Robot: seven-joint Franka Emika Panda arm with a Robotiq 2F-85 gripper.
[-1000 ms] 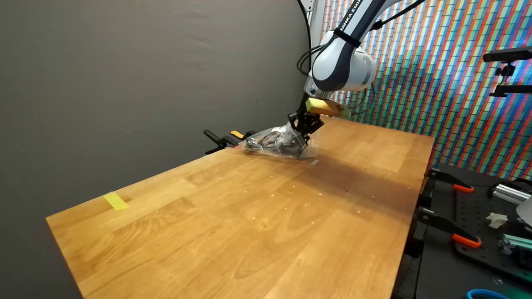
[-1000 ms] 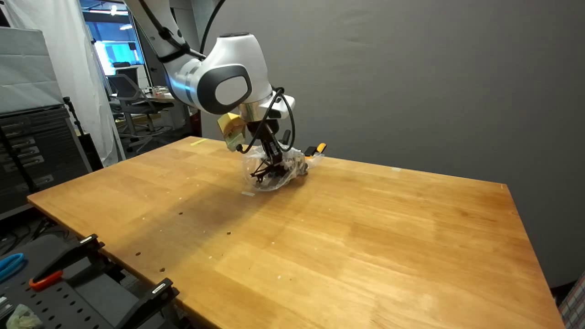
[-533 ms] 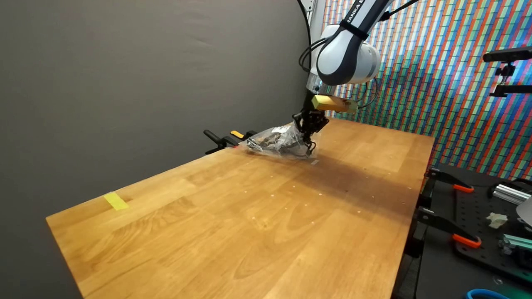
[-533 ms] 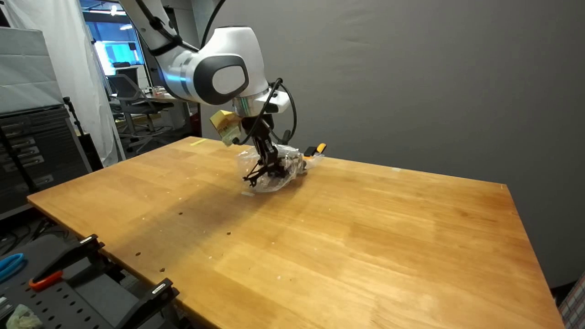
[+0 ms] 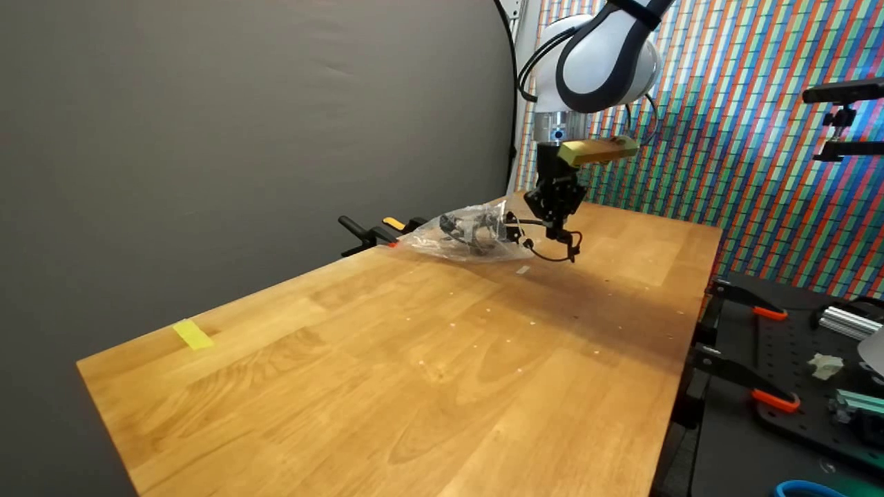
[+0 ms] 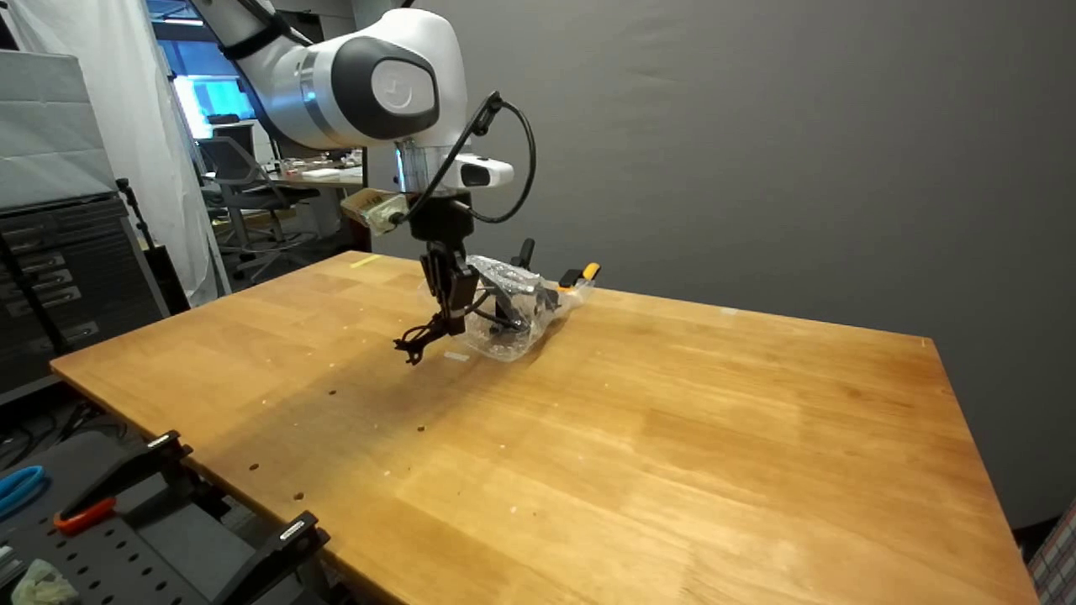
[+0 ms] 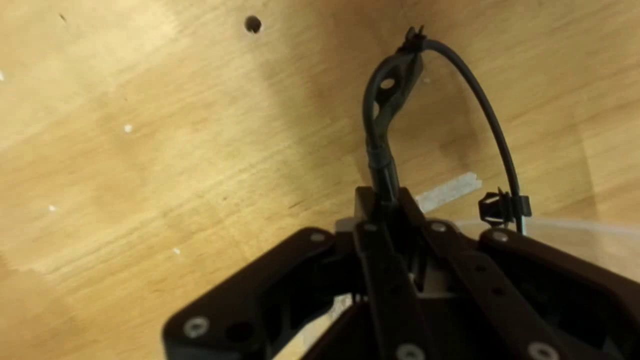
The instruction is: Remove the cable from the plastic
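Observation:
The clear plastic bag [image 5: 476, 238] lies on the table near its back edge, with dark cable parts inside; it also shows in an exterior view [image 6: 525, 315]. My gripper [image 5: 558, 238] is just outside the bag's open end, a little above the table; it also shows in an exterior view [image 6: 454, 326]. In the wrist view my gripper [image 7: 384, 200] is shut on the black cable [image 7: 492, 115] at a thick dark end piece. A loop of cable with clips hangs beyond the fingertips. Dark strands of cable [image 6: 496, 318] run from the gripper back into the bag.
The wooden table [image 5: 387, 386] spreads out in front of the bag. A black clamp with a yellow tip [image 5: 394, 223] grips the back edge behind the bag. Black and orange clamps [image 5: 746, 386] sit at the near side edge. Yellow tape [image 5: 193, 334] marks a corner.
My gripper has risen and moved away from the bag, drawing part of the cable out of the opening. The bag stays in nearly the same place.

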